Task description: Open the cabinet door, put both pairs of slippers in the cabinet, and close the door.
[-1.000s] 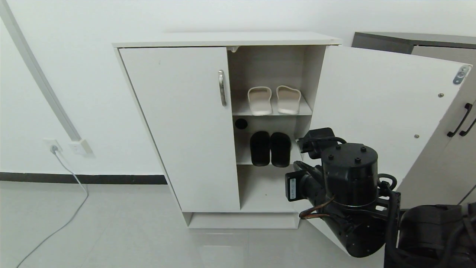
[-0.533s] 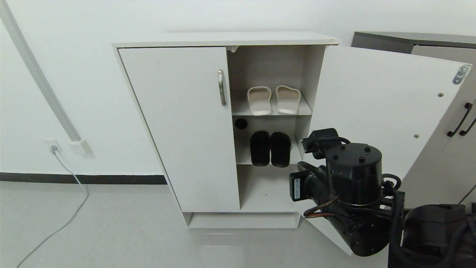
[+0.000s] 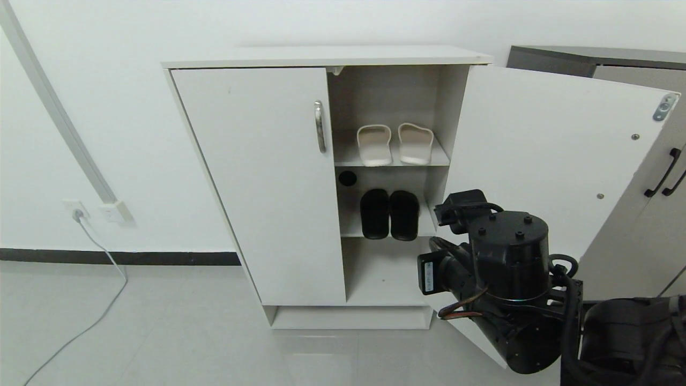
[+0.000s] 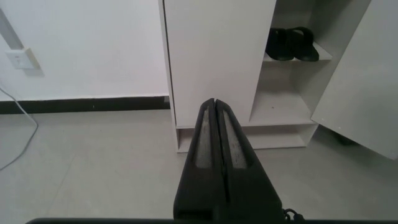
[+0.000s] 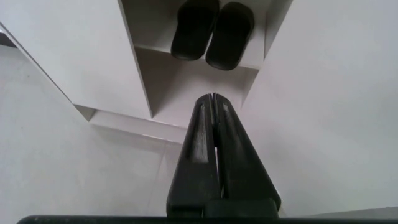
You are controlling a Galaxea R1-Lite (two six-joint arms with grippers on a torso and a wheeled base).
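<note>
Jaws pressed together, over floor (image 4: 93, 162) before cabinet (image 4: 214, 56); black slippers (image 4: 292, 45) inside on shelf (image 4: 322, 56); one door (image 4: 367, 68) open.

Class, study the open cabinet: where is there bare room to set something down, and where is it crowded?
The bottom compartment, below the black slippers and between the closed door and the right wall, is bare. The floor in front is bare too. Crowded: the white slippers and black pair each take most of their shelf.

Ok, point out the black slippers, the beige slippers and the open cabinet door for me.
black slippers (image 3: 375, 213): head view, on the left slipper of the pair.
beige slippers (image 3: 374, 143): head view, on the left slipper's strap.
open cabinet door (image 3: 541, 145): head view, on its bare inner face.
</note>
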